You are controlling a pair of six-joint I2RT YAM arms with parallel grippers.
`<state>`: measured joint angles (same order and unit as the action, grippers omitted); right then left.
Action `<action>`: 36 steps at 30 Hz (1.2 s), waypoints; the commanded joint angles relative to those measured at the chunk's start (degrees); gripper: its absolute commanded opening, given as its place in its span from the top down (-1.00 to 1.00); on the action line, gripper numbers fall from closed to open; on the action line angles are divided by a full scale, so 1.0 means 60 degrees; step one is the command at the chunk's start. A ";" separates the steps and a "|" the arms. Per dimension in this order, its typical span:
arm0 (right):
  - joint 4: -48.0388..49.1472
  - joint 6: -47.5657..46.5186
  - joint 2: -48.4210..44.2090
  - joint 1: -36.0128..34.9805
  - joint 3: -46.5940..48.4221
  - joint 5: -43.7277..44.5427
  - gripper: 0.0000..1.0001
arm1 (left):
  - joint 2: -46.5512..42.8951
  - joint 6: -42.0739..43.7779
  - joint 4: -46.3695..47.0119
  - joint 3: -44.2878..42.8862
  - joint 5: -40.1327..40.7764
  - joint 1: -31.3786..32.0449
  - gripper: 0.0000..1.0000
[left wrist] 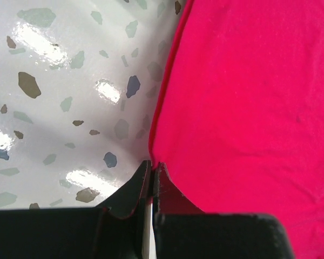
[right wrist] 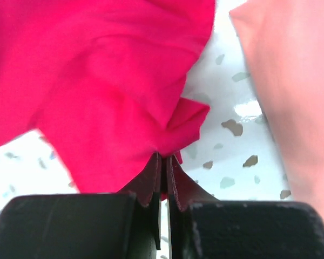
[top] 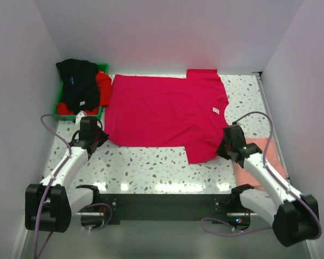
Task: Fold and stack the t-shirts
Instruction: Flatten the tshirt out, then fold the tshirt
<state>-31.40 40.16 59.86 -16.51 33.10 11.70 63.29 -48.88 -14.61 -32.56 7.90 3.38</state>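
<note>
The left end effector (left wrist: pixel 152 168) is clamped on the corner of the crimson shirt (top: pixel 162 110), which lies spread ahead of it on the tabletop (top: pixel 151 167); the right end effector (right wrist: pixel 163 157) grips bunched sleeve fabric. The left's bite appears thin, so uneven lifting could slip the hem free.

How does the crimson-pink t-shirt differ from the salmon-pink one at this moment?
The crimson-pink t-shirt is spread open across the middle of the table; the salmon-pink t-shirt lies in a much smaller, compact shape at the right edge, partly under the right arm. The left gripper and right gripper each pinch an edge of the crimson-pink one; neither holds the salmon-pink one. Both shirts rest on the table.
</note>
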 commanded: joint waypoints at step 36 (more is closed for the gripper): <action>-0.2155 -0.0643 -0.2086 -0.0031 0.2464 -0.0693 1.00 | -0.0048 -0.0232 -0.0246 -0.0622 0.0236 -0.0153 1.00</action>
<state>-55.44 40.29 39.68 -16.60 44.62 2.22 58.78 -51.40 -21.41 -32.40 10.15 3.01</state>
